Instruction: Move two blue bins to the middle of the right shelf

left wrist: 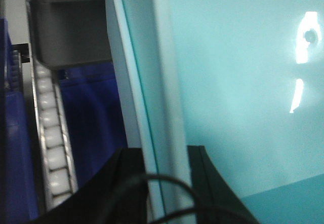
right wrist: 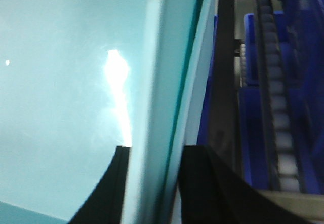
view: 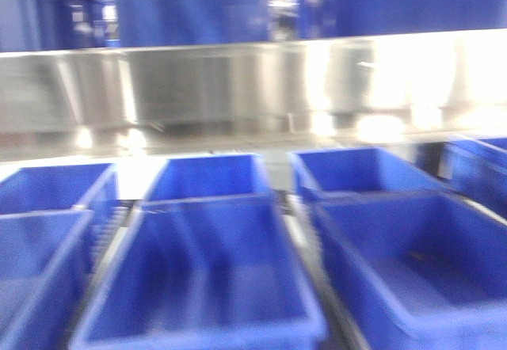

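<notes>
In the left wrist view, my left gripper is shut on the upright side wall of a blue bin, one black finger on each face. The bin looks pale teal in this light, and its inside floor spreads out to the right. My right gripper is likewise shut on a bin side wall, with the inside floor to its left. The blurred front view shows several open blue bins in two rows, the nearest at the centre. Neither gripper appears in that view.
White roller tracks run beside the held walls, with other blue bins just beyond them. A shiny metal shelf beam crosses above the bins. More blue bins stand on the level above.
</notes>
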Available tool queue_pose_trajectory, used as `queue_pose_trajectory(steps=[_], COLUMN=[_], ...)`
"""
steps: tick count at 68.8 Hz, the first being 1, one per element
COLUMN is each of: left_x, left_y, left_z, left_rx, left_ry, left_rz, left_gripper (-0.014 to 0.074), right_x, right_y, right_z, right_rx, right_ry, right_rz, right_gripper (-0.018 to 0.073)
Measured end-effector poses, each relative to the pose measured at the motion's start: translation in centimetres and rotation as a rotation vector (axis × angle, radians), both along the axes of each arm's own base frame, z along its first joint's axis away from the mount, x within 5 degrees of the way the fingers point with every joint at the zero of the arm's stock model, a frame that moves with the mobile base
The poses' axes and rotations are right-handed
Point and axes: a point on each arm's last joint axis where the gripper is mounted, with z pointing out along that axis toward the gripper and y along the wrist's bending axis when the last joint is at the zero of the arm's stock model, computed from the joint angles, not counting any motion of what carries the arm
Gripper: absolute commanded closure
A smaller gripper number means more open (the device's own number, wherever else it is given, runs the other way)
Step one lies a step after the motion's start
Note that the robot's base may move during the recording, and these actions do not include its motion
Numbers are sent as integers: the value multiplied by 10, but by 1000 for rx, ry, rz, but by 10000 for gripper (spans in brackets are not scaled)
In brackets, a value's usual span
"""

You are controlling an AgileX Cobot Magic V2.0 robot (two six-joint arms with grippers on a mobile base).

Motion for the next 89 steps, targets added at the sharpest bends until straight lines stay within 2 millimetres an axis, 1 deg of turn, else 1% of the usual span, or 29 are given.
queue_pose_trajectory(steps=[89], left_x=[0], left_y=[0], left_z=[0], left_rx=[-2], left_ry=[1], left_rz=[-1], left_gripper=[707], right_x=[0], right_y=[0], right_z=[0], right_rx=[-2], right_ry=[-1], right_rz=[-1], right_gripper=[713])
